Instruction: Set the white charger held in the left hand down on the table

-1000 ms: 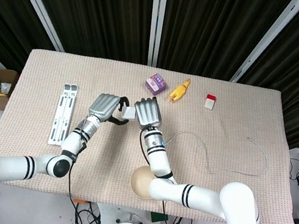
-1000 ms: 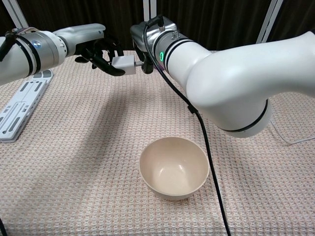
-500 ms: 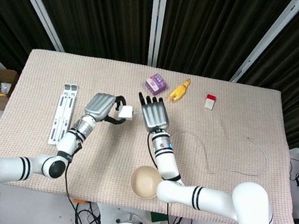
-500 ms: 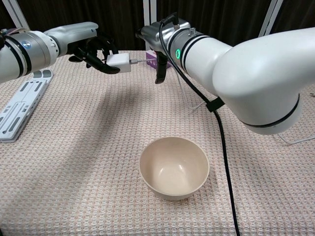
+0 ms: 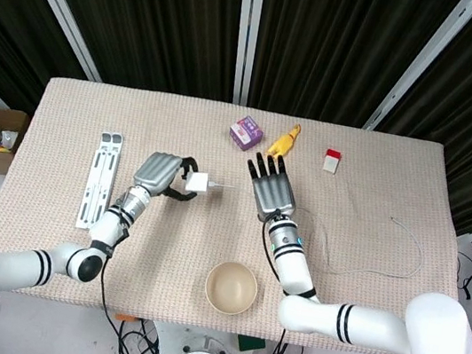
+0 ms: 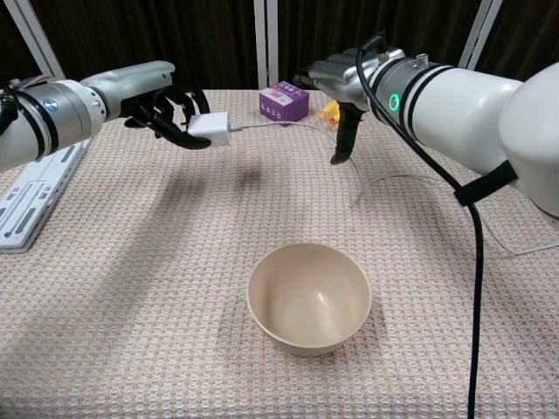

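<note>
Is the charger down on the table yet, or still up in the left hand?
Up: left hand holds white charger above the table.

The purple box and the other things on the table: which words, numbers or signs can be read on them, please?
Purple box: it carries white print, too small and blurred to read.
White charger, held by the left hand: no readable marking.
Red and white block: no readable text.
Bowl: no text.

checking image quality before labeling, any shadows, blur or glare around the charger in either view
Chest view: the white charger, pinched in the left robot hand, is sharp and casts a soft shadow on the table below it. Head view: even light, no glare; the charger is small but crisp.
</note>
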Robot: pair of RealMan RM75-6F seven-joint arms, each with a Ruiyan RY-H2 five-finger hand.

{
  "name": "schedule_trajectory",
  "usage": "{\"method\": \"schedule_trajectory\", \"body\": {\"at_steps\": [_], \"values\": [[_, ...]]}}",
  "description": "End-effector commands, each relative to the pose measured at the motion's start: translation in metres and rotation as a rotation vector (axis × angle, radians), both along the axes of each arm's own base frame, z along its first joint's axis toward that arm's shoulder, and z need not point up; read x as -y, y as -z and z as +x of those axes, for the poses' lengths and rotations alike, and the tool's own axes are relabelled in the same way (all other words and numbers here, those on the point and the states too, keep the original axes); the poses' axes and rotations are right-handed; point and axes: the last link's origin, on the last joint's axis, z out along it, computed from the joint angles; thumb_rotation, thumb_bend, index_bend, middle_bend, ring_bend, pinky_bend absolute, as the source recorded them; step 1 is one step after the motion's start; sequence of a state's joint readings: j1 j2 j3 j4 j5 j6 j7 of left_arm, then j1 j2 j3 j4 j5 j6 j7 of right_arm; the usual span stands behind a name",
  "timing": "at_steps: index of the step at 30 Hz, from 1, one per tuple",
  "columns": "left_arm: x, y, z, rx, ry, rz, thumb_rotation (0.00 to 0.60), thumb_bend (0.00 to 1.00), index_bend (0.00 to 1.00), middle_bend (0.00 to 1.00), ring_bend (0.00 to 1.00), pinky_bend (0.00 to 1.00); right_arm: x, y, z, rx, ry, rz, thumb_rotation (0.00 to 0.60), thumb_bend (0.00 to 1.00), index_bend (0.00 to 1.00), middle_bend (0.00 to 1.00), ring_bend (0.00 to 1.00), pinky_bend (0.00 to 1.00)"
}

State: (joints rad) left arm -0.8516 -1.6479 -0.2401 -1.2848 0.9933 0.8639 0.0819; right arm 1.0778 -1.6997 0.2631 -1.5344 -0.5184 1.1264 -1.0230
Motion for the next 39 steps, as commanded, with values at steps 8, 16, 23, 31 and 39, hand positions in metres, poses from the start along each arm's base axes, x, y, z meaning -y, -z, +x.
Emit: {"method": "schedule_trajectory", "body": {"at_steps": [8,16,23,31,39], "values": [[-0.002,0.028,-0.008,-0.030,-0.028,-0.025,0.502,0.21,0.57,0.51,0.68,0.89,-0.017,-0.004,-0.010,0.350,-0.001,0.063,0.600,0.00,0.00,0.00,0.00,0.00],[-0.002,0.045,-0.021,-0.077,-0.017,-0.041,0.555,0.21,0.50,0.48,0.64,0.86,-0.025,-0.041,-0.040,0.396,0.009,-0.009,0.600,0.00,0.00,0.00,0.00,0.00],[-0.002,0.034,-0.029,-0.152,0.039,-0.007,0.473,0.21,0.18,0.18,0.21,0.41,-0.034,-0.089,-0.077,0.361,0.061,-0.089,0.600,0.00,0.00,0.00,0.00,0.00],[0.015,-0.052,-0.054,-0.200,0.053,0.154,0.458,0.21,0.17,0.16,0.19,0.36,-0.053,-0.157,-0.131,0.300,0.135,-0.193,0.600,0.00,0.00,0.00,0.00,0.00],[0.065,-0.154,-0.112,-0.427,0.038,0.363,0.592,0.21,0.19,0.17,0.19,0.29,-0.082,-0.223,-0.190,0.291,0.182,-0.295,0.600,0.07,0.00,0.00,0.00,0.00]]}}
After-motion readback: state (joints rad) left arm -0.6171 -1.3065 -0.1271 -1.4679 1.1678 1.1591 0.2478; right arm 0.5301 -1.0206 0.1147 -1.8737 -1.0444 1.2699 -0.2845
